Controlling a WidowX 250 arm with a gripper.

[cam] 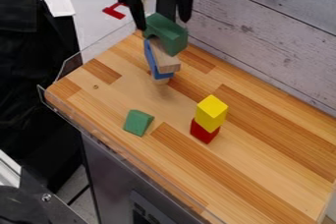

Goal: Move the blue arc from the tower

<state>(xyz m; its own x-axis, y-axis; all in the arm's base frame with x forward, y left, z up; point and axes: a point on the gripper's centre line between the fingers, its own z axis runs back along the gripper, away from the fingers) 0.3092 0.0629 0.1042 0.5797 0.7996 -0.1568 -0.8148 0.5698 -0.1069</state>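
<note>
Gripper (162,24): just left of centre, cut off by my view's top edge, fingers set wide; contact with the green arch (168,35) unclear to me. Blue arc (152,61): in the left-of-centre tower, mostly hidden by a wooden block (164,60). Bottom wooden piece (160,81): barely showing, shape unreadable. Red piece (114,11): beyond the table (263,169), unidentified.

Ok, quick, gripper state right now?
Gripper: open, fingers apart at the green block topping the tower; whether they touch it, can't tell.
</note>
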